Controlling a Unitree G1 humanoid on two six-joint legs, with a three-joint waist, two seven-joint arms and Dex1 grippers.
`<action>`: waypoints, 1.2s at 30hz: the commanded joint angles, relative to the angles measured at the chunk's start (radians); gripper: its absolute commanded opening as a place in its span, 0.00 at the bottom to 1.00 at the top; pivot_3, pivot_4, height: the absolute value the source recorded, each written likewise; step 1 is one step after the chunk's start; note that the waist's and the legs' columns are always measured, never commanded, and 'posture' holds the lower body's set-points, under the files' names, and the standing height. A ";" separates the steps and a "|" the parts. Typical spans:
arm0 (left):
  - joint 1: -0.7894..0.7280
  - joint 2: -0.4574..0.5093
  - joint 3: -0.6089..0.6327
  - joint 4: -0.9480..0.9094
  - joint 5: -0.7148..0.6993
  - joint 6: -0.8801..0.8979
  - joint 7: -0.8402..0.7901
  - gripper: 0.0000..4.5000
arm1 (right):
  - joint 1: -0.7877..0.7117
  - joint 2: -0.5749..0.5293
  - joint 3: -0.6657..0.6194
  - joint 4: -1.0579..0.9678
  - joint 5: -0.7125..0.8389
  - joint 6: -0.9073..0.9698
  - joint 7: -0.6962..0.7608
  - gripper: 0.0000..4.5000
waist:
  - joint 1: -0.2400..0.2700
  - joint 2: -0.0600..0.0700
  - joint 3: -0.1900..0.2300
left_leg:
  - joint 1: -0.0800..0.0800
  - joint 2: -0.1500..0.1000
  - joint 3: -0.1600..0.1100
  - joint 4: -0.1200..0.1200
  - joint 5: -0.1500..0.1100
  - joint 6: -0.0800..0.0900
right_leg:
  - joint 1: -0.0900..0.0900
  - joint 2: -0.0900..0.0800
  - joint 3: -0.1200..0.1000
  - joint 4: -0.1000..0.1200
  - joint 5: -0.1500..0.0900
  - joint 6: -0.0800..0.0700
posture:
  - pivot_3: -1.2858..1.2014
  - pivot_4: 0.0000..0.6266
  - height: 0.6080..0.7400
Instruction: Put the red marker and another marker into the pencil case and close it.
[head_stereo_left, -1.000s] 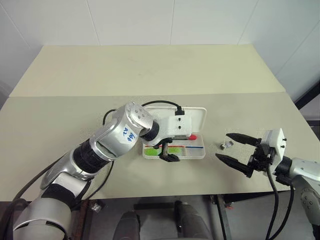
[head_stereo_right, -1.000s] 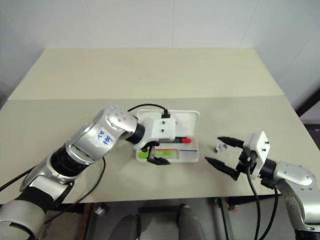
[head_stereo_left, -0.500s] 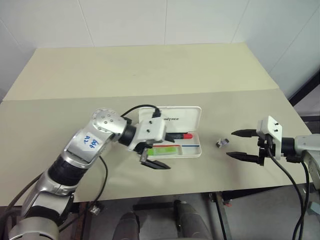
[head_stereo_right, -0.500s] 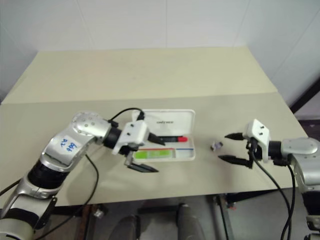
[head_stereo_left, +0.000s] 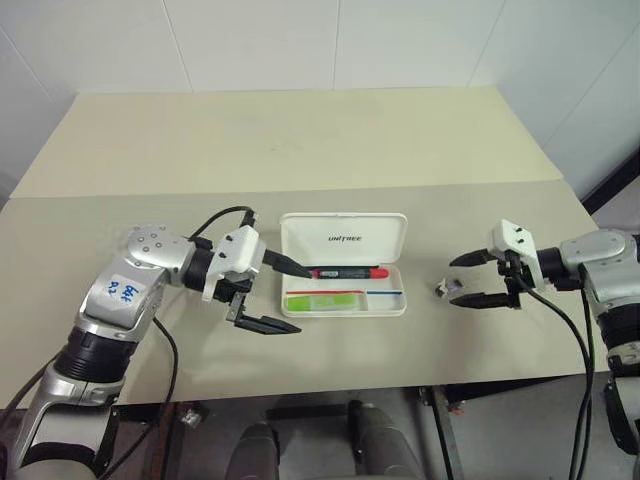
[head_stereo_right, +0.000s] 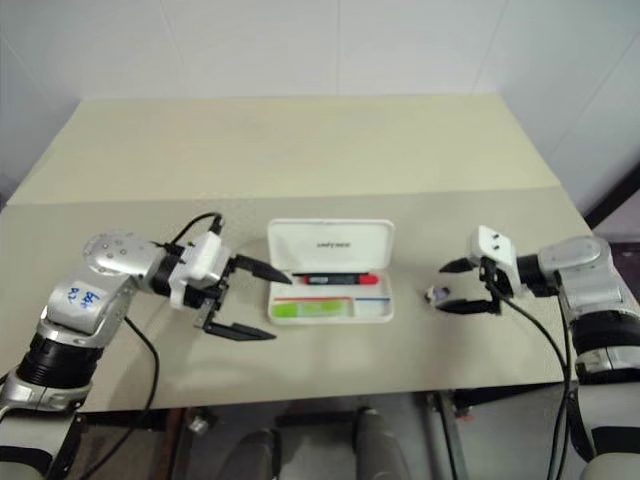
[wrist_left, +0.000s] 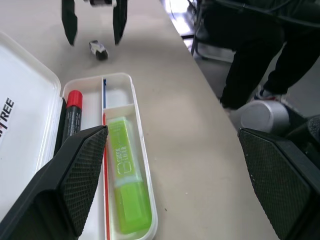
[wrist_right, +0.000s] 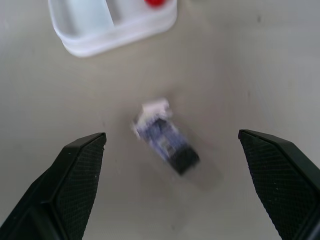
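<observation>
The white pencil case (head_stereo_left: 343, 240) lies open mid-table, its lid tipped back. The red marker (head_stereo_left: 347, 272) rests in the tray's rear slot, red cap to the right. In the front slot lies another marker (head_stereo_left: 322, 299), a light-green highlighter. My left gripper (head_stereo_left: 300, 300) hovers open at the case's left end with nothing between its fingers. The left wrist view looks along the tray past the red marker (wrist_left: 72, 117) and the highlighter (wrist_left: 127, 185). To the right of the case, my right gripper (head_stereo_left: 451, 281) is open, its fingers either side of a small dark-and-white object (head_stereo_left: 447, 289).
The right wrist view has the small object (wrist_right: 165, 137) between my open fingers (wrist_right: 75, 170), with a corner of the case (wrist_right: 115, 20) beyond. A person's dark-trousered legs (wrist_left: 260, 50) stand past the table's front edge. The cream table (head_stereo_left: 300, 140) stretches bare behind the case.
My left gripper has drawn back leftward off the case, uncovering the tray. My right gripper has moved in and now brackets the small object. The head camera has shifted.
</observation>
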 joint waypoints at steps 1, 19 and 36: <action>0.016 0.018 0.080 -0.006 -0.079 -0.025 -0.038 0.99 | -0.047 0.014 0.010 0.073 -0.033 -0.067 0.068 1.00 | -0.002 0.000 0.000 | 0.000 0.000 0.000 0.000 0.000 0.000 | 0.000 0.000 0.000 0.000 0.000 0.000 | 0.52 0.24 1.00; 0.050 0.053 0.163 0.010 -0.110 -0.027 -0.026 1.00 | -0.041 0.054 -0.052 0.105 0.014 -0.103 0.064 0.00 | -0.024 0.000 0.000 | 0.001 0.000 0.000 0.000 0.000 -0.001 | 0.000 0.000 0.000 0.002 0.003 0.006 | 0.52 0.24 1.00; 0.006 0.035 0.133 0.050 -0.100 -0.042 -0.031 1.00 | 0.013 0.027 -0.107 -0.009 0.015 -0.054 -0.040 0.09 | -0.024 0.001 0.000 | 0.001 0.000 0.000 0.000 0.000 -0.001 | 0.000 0.000 0.000 0.002 0.004 0.006 | 0.52 0.24 1.00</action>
